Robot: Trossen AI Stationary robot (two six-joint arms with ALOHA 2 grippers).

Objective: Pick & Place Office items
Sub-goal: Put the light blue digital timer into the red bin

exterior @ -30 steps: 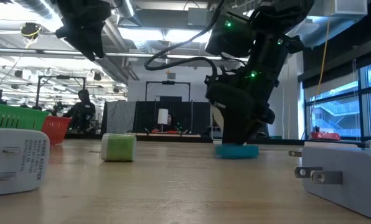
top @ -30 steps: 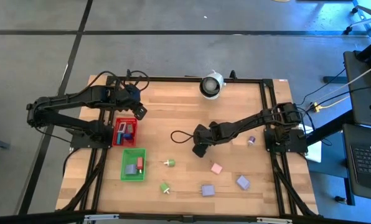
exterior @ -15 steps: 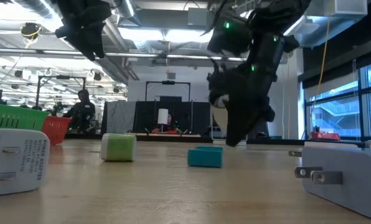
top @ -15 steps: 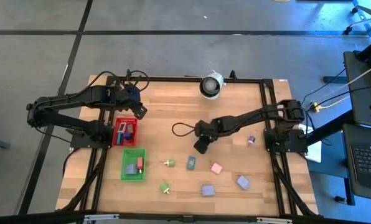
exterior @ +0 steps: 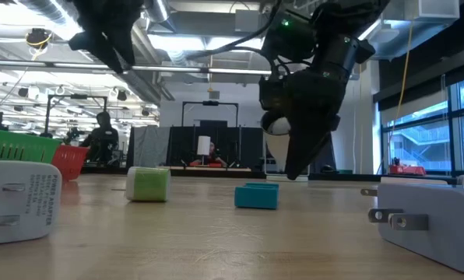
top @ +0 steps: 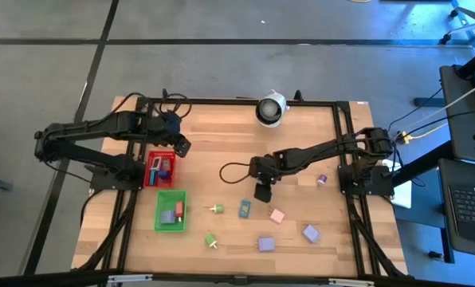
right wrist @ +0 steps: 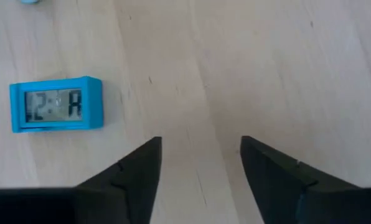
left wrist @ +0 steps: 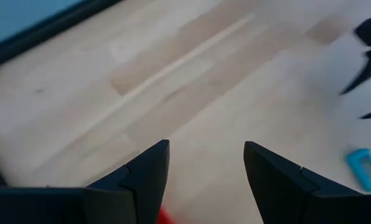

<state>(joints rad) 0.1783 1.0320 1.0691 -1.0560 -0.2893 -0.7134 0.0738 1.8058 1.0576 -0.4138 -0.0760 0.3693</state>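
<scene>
A teal desk clock lies face up on the wooden table, near the middle. My right gripper hangs open just above the table, a little to the clock's far right, with bare wood between its fingers. My left gripper stands open in the air by the far end of the red tray, nothing between its fingers. The red tray and the green tray each hold a few small pieces.
Loose on the near half of the table lie a pink block, two lavender blocks, two green pins and a small purple piece. A white round object sits at the far edge. A black cable loops beside my right gripper.
My right gripper stood down on the teal clock, then rose off the table and rolled about its own line. The clock slid out toward the table's near edge and now lies clear of the fingers. My left gripper has rolled a little in place.
</scene>
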